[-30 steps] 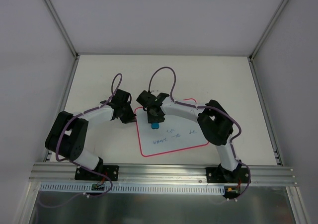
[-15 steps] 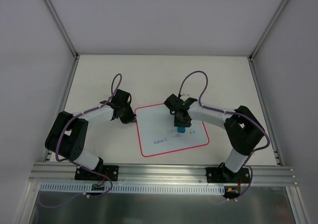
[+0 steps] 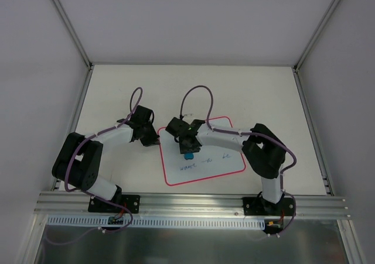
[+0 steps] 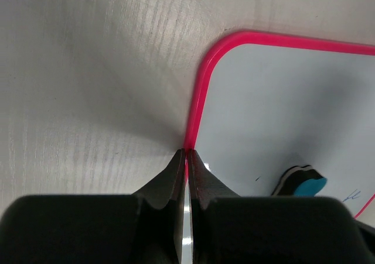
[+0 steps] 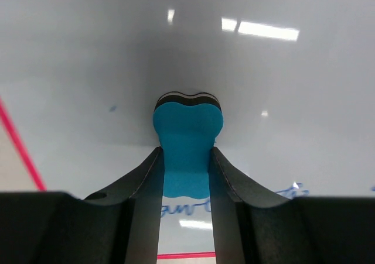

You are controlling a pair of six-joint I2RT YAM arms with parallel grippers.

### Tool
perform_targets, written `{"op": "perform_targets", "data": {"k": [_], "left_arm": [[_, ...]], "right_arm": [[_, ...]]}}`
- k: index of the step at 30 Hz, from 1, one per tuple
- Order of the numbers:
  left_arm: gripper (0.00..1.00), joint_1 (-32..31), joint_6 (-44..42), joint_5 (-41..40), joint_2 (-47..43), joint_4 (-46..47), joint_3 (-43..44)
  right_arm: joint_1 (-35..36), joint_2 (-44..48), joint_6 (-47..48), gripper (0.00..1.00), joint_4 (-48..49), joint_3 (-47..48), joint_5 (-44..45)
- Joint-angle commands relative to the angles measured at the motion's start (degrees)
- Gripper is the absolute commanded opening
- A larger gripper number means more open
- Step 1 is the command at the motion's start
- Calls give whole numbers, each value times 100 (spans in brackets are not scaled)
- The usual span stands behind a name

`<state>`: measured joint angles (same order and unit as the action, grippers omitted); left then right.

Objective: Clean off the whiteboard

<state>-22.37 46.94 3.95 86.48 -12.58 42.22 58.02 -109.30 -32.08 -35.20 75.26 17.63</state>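
On the near side of the whiteboard (image 3: 225, 169) runs a ribbed aluminium rail (image 3: 193, 202), with both arm bases bolted to it. The whiteboard lies flat on the table (image 3: 117, 82) between the arms, its near long edge just beyond the rail. It is a glossy, pale rectangle with rounded corners and a thin pink-red border. Blue handwriting (image 3: 188, 167) runs along its near half, small but partly readable from above. In the right wrist view the gripper body cuts most of it off.

At the whiteboard's left edge, the left gripper (image 3: 156, 140) has its dark tapered fingers pressed together on the border, a sliver of pink showing between them. Over the whiteboard's left-centre, the right gripper (image 3: 187, 149) pinches a blue eraser (image 3: 188, 156). The eraser is waisted in outline, and its black-and-white layered pad touches the surface. The right arm hides part of the far border. Beyond the whiteboard the table is matte off-white with a faint grain.
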Motion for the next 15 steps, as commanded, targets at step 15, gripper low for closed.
{"op": "perform_targets", "data": {"k": [15], "left_arm": [[0, 127, -141, -263, 18, -605, -258]], "right_arm": [[-1125, 1515, -651, 0, -224, -2409, 285]]}}
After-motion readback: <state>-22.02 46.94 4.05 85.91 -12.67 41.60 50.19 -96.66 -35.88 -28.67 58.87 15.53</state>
